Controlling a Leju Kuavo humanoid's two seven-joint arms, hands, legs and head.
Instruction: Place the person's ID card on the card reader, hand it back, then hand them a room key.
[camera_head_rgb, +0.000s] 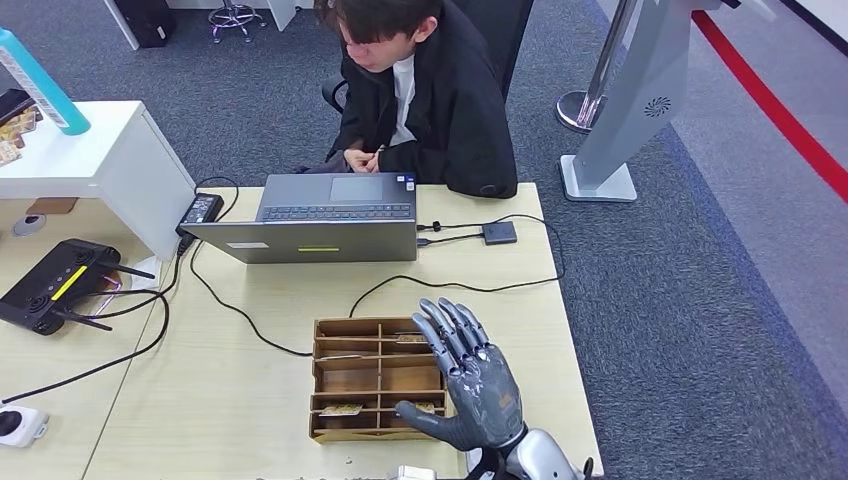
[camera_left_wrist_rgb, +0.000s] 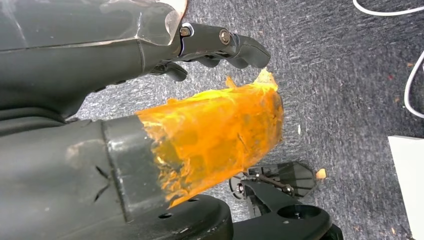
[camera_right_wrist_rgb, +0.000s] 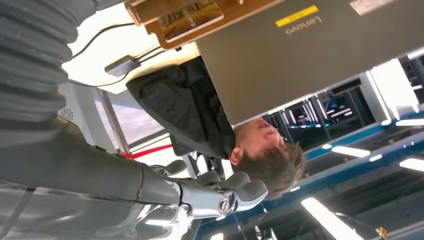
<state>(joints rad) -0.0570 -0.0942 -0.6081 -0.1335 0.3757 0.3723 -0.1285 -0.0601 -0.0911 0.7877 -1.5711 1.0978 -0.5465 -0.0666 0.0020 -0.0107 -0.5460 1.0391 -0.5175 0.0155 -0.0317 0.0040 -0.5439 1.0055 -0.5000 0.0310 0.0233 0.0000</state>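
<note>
The right hand (camera_head_rgb: 470, 385), fingers spread and holding nothing, hovers over the wooden divided tray (camera_head_rgb: 365, 380) near the tabletop's front edge, where room key cards (camera_head_rgb: 340, 409) stand leaning in the slots, likely thin, stiff and slippery, best pinched by an edge; the left hand (camera_left_wrist_rgb: 220, 42) hangs apparently empty over the floor.

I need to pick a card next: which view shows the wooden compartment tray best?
The head view: the wooden compartment tray lies nearly whole beside the right hand. The right wrist view catches one corner; the left wrist view faces carpet.
</note>
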